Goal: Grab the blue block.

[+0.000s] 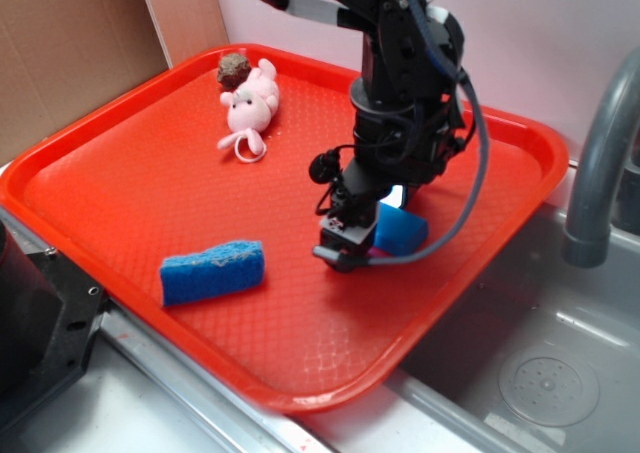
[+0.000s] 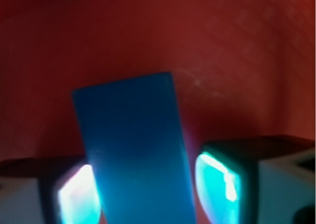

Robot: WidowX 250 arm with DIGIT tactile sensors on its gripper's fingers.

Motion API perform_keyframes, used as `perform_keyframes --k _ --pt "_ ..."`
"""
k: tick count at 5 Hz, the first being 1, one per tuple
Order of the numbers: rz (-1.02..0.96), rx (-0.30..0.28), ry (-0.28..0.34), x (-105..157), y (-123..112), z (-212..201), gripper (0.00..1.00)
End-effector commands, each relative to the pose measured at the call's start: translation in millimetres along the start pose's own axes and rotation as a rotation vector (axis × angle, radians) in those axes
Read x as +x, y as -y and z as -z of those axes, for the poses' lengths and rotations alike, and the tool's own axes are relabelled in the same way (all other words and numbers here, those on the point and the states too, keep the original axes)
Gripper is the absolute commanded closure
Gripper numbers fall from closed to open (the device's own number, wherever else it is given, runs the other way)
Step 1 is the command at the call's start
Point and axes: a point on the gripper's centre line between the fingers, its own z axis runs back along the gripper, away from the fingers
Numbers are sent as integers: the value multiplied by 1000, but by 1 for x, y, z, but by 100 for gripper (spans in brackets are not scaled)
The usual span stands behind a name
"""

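On the wide red plastic tray (image 1: 150,188) with its raised rim, the black robot arm reaches down so that its gripper (image 1: 345,253) sits low over the tray's right-hand half. The smooth bright-blue rectangular block (image 1: 402,230) lies flat on the tray there, partly hidden behind the arm in the exterior view. In the wrist view the same blue block (image 2: 136,150) runs lengthwise up the middle of the picture, slightly tilted, with one of the fingers (image 2: 219,182) on each side of it, their inner faces glowing cyan with reflected blue. The fingers straddle the block with a narrow gap visible on the right side, while the left one seems to be at its edge; whether they actually press on it cannot be told. Well to the left, near the tray's front, lies a rough blue sponge (image 1: 213,270) with a ragged, whitish-worn top. At the tray's far corner rests a small pink plush pig (image 1: 250,106), touching a brown lumpy ball (image 1: 233,68). Right of the tray, a grey faucet (image 1: 600,153) rises over a metal sink (image 1: 540,363).
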Motion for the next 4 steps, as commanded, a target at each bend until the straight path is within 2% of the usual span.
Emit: perform_keyframes --k 1,2,3,4 --pt "-369 -25 101 -52 0 -32 100" --pt "-616 -45 163 -98 0 -75 100" --pt "-864 -83 235 -151 6 -97 100" --pt "-1114 -56 249 -180 26 -105 100"
